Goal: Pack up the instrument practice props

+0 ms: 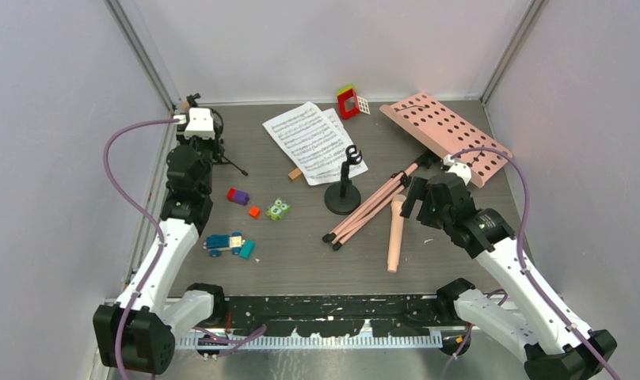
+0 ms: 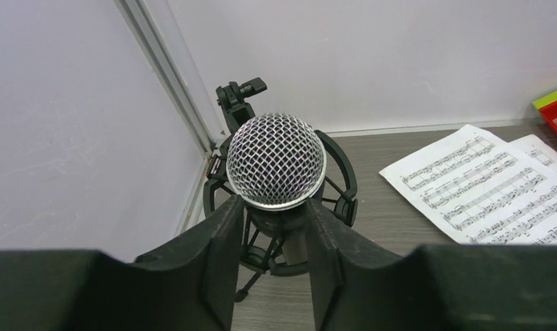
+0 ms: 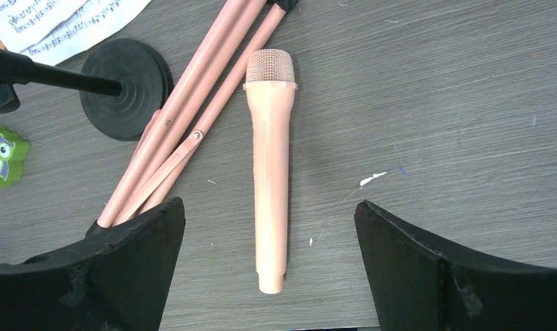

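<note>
Tabletop (image 1: 301, 261) grey; wrist views alone show left tool (image 2: 274, 210) flanking mesh microphone (image 2: 276, 160), grip unclear, right tool (image 3: 267, 207) open

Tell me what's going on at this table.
Two robot arms are packing up music props. The left pincer straddles a silver mesh microphone in its black mount in the far left corner; a firm grip cannot be confirmed. The right pincer hangs open above the pink microphone lying beside the folded music stand. The sheet music lies untouched.

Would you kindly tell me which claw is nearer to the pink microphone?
Right. The right claw hangs open over the pink microphone; the left claw flanks a silver microphone in the far left corner.
</note>
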